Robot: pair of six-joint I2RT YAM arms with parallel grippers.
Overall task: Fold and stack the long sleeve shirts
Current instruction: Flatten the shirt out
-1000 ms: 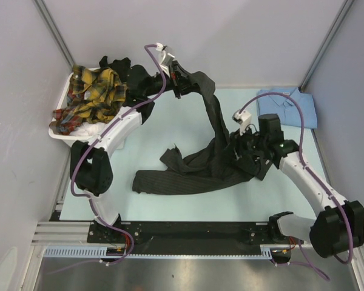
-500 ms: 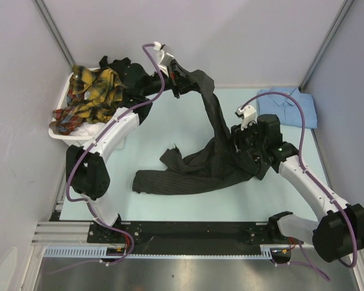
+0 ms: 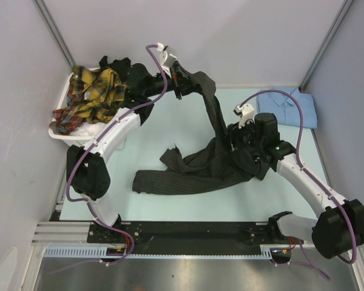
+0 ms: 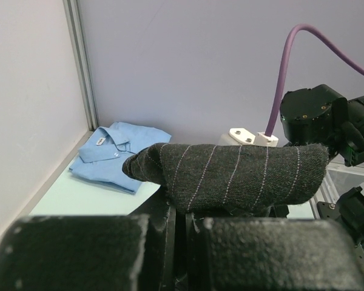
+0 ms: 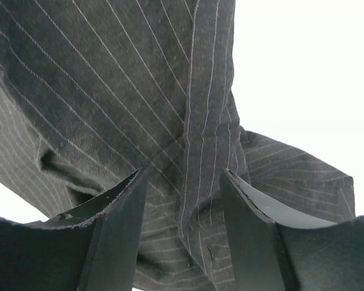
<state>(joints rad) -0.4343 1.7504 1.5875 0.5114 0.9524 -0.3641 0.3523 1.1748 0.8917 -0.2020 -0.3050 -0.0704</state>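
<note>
Risk first: charcoal-black pinstriped cloth shirt hangs as twisted strand from left gripper down to crumpled heap on pale table. If I close right gripper here, I judge it bunches several layers, not one edge, and fold goes crooked. Hard pull could drag cloth out of left pinch. Left jaws clamped on shirt, cloth draped over them. Right jaws about half apart, straddling hanging fold, gripping nothing; contact I can't tell. In far right corner lies folded light blue shirt.
</note>
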